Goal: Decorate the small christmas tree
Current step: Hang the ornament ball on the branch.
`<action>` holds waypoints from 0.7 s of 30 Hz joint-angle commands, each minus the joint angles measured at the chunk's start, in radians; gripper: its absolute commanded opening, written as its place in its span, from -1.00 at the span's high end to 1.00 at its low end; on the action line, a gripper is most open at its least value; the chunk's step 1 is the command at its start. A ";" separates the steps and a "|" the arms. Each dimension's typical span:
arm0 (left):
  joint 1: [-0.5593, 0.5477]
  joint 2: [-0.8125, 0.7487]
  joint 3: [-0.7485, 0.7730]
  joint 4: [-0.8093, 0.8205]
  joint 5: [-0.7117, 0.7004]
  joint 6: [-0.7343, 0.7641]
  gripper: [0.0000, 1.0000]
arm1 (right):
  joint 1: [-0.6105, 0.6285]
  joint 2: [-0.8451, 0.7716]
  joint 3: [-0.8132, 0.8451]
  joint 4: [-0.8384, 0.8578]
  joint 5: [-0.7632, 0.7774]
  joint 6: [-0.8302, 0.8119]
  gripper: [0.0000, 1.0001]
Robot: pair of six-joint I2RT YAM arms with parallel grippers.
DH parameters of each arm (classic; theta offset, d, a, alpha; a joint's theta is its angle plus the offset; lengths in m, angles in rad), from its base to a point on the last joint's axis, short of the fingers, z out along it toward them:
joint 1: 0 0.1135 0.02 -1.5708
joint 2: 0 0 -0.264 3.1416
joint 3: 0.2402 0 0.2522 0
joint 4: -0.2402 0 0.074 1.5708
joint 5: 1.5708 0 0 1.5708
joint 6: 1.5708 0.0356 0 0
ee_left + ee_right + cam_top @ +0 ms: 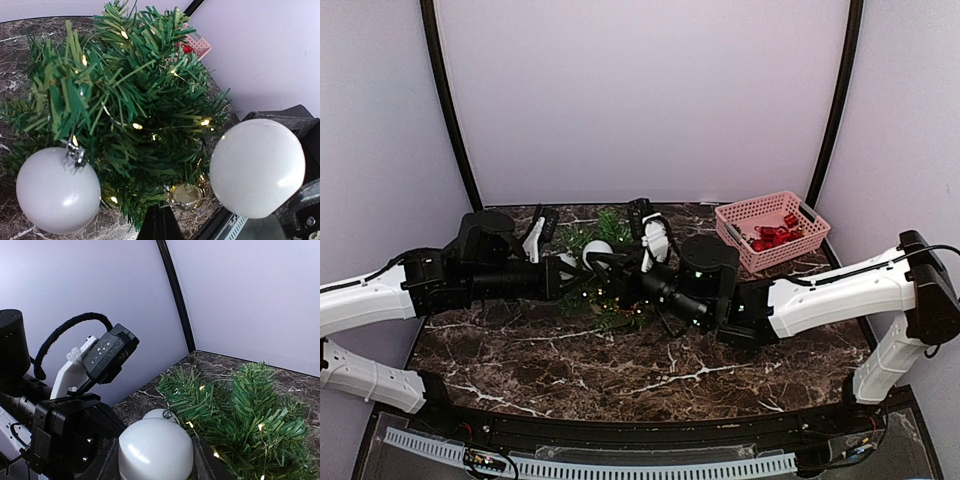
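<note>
White and smooth, a ball ornament [155,450] sits between the fingers of the right gripper [156,467]. The jaws are about half open and pressed against its sides, and its silver cap [167,415] points toward the small christmas tree [240,410]. The left gripper [159,222] is fully closed near the top of the tree; I cannot tell whether it pinches a twig. A second white ball [57,190] seems to hang by a crinkled cap from a branch, on the same side of the tree as the held one. A small gold cap [186,194] glints under the needles between them.

The tree stands mid-way along the dark marble-patterned table [620,370], between the two arms. A pink latticed basket [800,250] of red ornaments [770,237] lies to the tree's right, well apart.

The tree is probably light and easy to tip. Its flat needles look soft and springy, and the thin light wire could snag. Steadying it low on the stem seems wiser than gripping the branch tips. The glossy ball is likely hollow and slippery.
</note>
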 commanded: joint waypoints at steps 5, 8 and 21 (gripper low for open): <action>0.032 0.021 -0.015 0.055 0.019 0.020 1.00 | 0.008 0.031 0.047 -0.009 0.050 -0.022 0.13; 0.043 0.023 -0.021 0.062 0.025 0.021 1.00 | 0.008 0.038 0.051 -0.013 0.071 -0.022 0.13; 0.067 0.055 -0.017 0.092 0.064 0.023 0.93 | 0.008 0.027 0.035 -0.009 0.155 -0.025 0.14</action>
